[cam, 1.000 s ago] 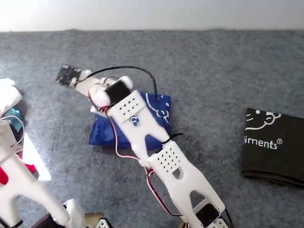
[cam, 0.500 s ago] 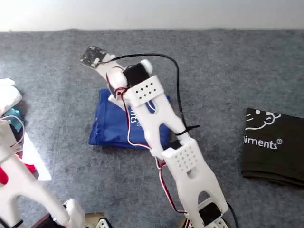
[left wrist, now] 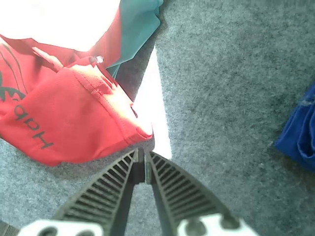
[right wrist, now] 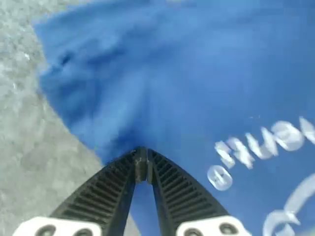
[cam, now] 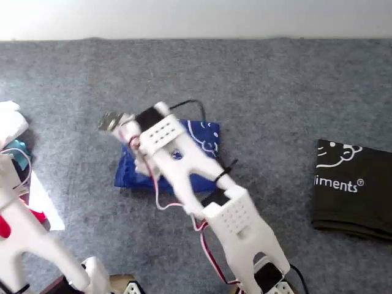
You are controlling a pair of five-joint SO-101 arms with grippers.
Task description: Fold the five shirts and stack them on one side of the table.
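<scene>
Right gripper (right wrist: 141, 158) lower, back over blue shirt (right wrist: 197, 73)

White lettering line, start hidden, plus white cartoon outline: on folded dark olive fabric shirt (cam: 355, 208), right side of table. Dark lettering on crumpled red fabric shirt (left wrist: 69, 115). White lettering, blurred, unreadable, on blue fabric shirt (right wrist: 172, 73).

Pretty bright, even light over the grey worktop (cam: 275, 79), and the shadows are soft. On the left a white strip (left wrist: 153, 108) is totally blown out, with glare washing out the cloth beside the red shirt (left wrist: 64, 118). The blue shirt (right wrist: 197, 73) goes darker right at the right tool (right wrist: 141, 164).
</scene>
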